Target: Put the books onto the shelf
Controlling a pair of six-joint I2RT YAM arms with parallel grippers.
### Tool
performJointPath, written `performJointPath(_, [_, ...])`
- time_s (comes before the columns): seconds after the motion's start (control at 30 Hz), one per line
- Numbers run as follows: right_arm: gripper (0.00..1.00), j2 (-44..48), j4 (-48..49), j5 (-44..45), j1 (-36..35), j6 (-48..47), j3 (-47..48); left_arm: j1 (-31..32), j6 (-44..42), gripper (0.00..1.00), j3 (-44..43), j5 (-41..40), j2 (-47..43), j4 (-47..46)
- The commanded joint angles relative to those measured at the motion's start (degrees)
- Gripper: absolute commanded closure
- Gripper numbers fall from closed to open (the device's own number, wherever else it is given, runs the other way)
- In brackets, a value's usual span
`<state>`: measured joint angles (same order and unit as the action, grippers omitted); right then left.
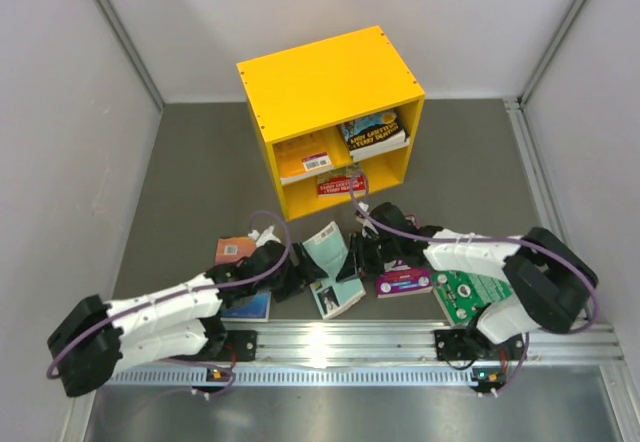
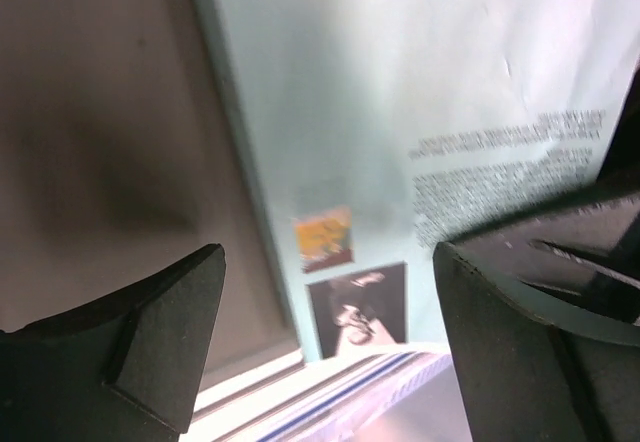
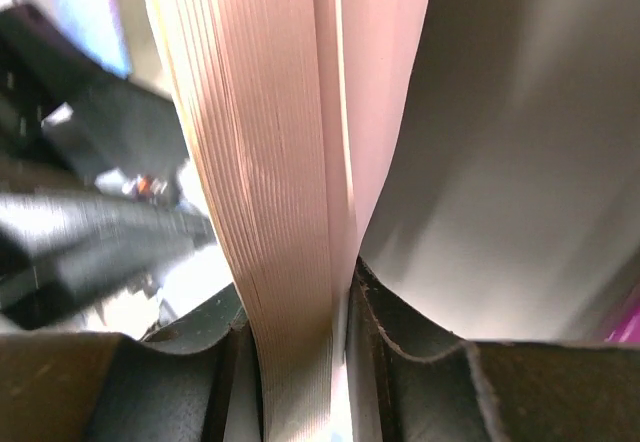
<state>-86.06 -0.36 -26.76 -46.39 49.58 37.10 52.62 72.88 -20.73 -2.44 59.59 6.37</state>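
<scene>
Between the two arms, on the worktop [image 1: 200,182] in front of the shelf [image 1: 320,82], a paperback [image 1: 327,245] lies tilted, back cover up. The right jaws are pinched on its page block [image 3: 290,212], with the leaf edges showing between them and one cover sheet splaying aside. The left jaws stand wide and empty over the pale teal back cover [image 2: 400,112] of the same book. A dark book [image 1: 370,125], an orange book [image 1: 300,152] and a red book [image 1: 340,184] sit in the shelf compartments. A purple book [image 1: 403,282], a green book [image 1: 462,294], a blue book [image 1: 250,308] and a brown book [image 1: 234,249] lie flat on the worktop. Handling, as judged: the paperbacks are light, thin and flexible, with smooth covers likely to slip and leaves likely to fan or crease if only some are caught. The best hold is probably across the full thickness, both covers included, near the spine, so the block stays closed and does not droop.
</scene>
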Motion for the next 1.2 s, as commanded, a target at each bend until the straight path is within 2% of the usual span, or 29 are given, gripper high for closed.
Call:
performJointPath(0.0, [1.00, 10.3, -3.2, -3.5, -1.3, 1.7, 1.3, 0.0, 1.6, 0.10, 1.0, -3.7, -9.8, 10.2])
performJointPath(0.03, [1.00, 11.9, -4.0, -3.4, -1.2, 2.3, 2.4, 0.0, 3.0, 0.09, 1.1, -4.4, -14.7, 12.1])
performJointPath(0.13, [1.00, 17.0, -5.0, -3.3, -0.5, 4.9, 4.8, 0.0, 5.2, 0.09, 1.8, -6.3, -22.0, 16.5])
performJointPath(0.23, [1.00, 20.1, -4.4, -4.3, -0.1, 8.6, 6.2, 0.1, 7.1, 0.09, 3.0, -6.7, -31.9, 17.7])
performJointPath(0.33, [1.00, 21.3, -0.1, -6.3, -0.1, 11.7, 5.8, 0.1, 7.8, 0.08, 3.2, -6.0, -35.5, 15.7])
performJointPath(0.5, [1.00, 22.6, 12.8, -9.8, -0.1, 19.8, 1.5, 0.1, 6.2, 0.08, 1.0, -5.0, -32.6, 7.5])
performJointPath(0.57, [1.00, 22.8, 18.0, -11.3, -0.1, 23.7, -0.4, 0.1, 5.6, 0.08, -0.9, -4.1, -28.9, 5.2])
performJointPath(0.67, [1.00, 22.3, 28.8, -13.7, -0.1, 29.6, -3.8, 0.1, 4.0, 0.13, -5.1, -3.6, -24.0, 4.3])
performJointPath(0.73, [1.00, 22.1, 32.4, -14.5, -0.2, 31.2, -5.1, 0.1, 2.8, 0.30, -7.2, -3.7, -21.4, 4.3])
performJointPath(0.8, [1.00, 22.9, 31.8, -15.0, -0.2, 31.1, -5.3, 0.1, 1.7, 0.54, -10.1, -4.4, -20.2, 4.5])
performJointPath(0.87, [1.00, 23.9, 28.6, -14.8, -0.3, 29.5, -5.0, 0.1, 0.9, 0.72, -13.2, -5.1, -18.8, 5.8])
performJointPath(0.9, [1.00, 25.1, 27.0, -14.8, -0.1, 28.7, -4.3, 0.1, 0.0, 0.94, -14.3, -5.8, -17.9, 8.2])
performJointPath(0.93, [0.96, 25.7, 21.4, -14.9, -0.1, 26.2, -3.7, 0.1, -0.3, 1.00, -17.1, -6.4, -17.2, 10.3])
performJointPath(0.97, [0.81, 26.3, 17.1, -14.8, 0.0, 23.9, -2.7, 0.1, -0.4, 1.00, -18.5, -6.9, -16.4, 12.9])
performJointPath(1.0, [0.59, 27.7, 10.4, -14.1, 0.2, 20.5, 0.9, 0.1, -1.2, 1.00, -19.9, -7.4, -15.0, 14.6])
performJointPath(1.03, [0.22, 28.3, 3.0, -10.8, 0.2, 11.2, 3.7, 0.1, -1.5, 1.00, -22.9, -7.7, -14.1, 19.3])
performJointPath(1.07, [0.09, 28.9, -16.6, -7.5, 0.2, 5.5, 7.2, 0.1, -1.7, 1.00, -24.3, -7.8, -13.3, 21.0])
performJointPath(1.1, [0.02, 28.8, -25.5, -3.2, 0.1, 0.0, 14.7, 0.1, -1.8, 1.00, -25.3, -7.8, -11.9, 22.4])
performJointPath(1.13, [0.00, 28.6, -32.7, 6.4, 0.0, -8.4, 17.9, 0.1, -1.7, 1.00, -27.3, -7.8, -11.3, 24.1])
performJointPath(1.17, [0.00, 28.1, -45.3, 11.4, -0.1, -11.1, 20.6, 0.1, -1.6, 1.00, -28.1, -7.6, -10.6, 25.6])
